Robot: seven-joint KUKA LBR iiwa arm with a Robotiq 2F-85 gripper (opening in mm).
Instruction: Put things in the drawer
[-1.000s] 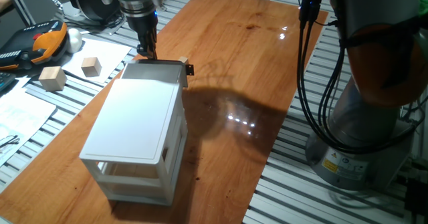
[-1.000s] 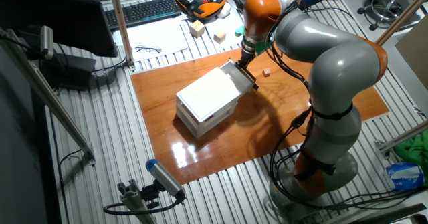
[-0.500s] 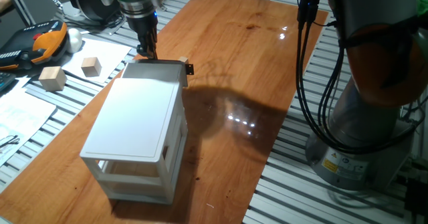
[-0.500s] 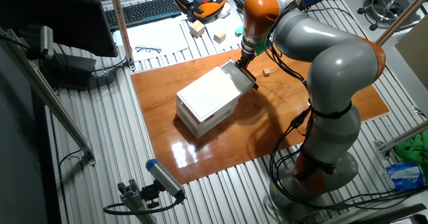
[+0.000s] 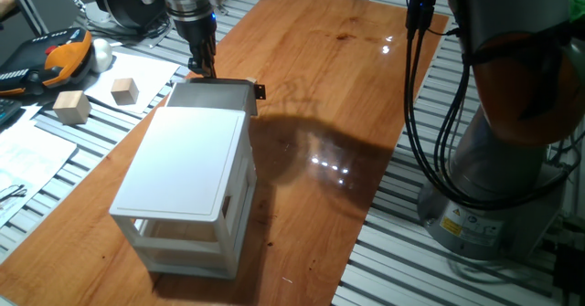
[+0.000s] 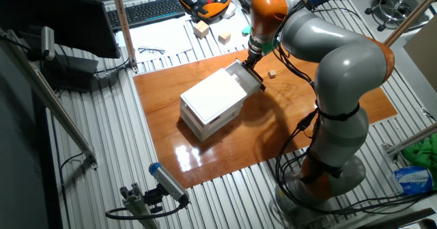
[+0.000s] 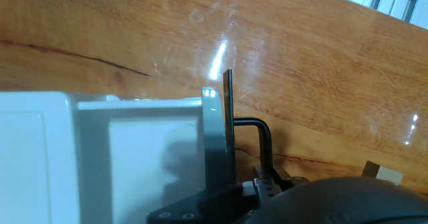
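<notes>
The white cabinet (image 5: 187,174) stands on the wooden board. Its top drawer (image 5: 215,94) is pulled partly out at the far end, and the black knob (image 5: 260,91) shows at its front. My gripper (image 5: 203,68) is at the drawer's front wall, fingers close together on it; it also shows in the other fixed view (image 6: 250,59). The hand view shows a thin dark plate (image 7: 227,110) against the drawer wall (image 7: 211,137). The tiny tan cube (image 6: 272,73) lies on the board just beyond the drawer front. It is hidden in one fixed view.
Two larger pale wooden blocks (image 5: 71,107) (image 5: 125,89) lie on paper left of the board. An orange and black device (image 5: 64,55) sits behind them. The arm's grey base (image 5: 498,160) and hanging cables (image 5: 416,87) are on the right. A keyboard (image 6: 147,11) is further back.
The drawer has slid a little further out of the cabinet with my gripper on its front. It now covers the tiny cube in one fixed view.
</notes>
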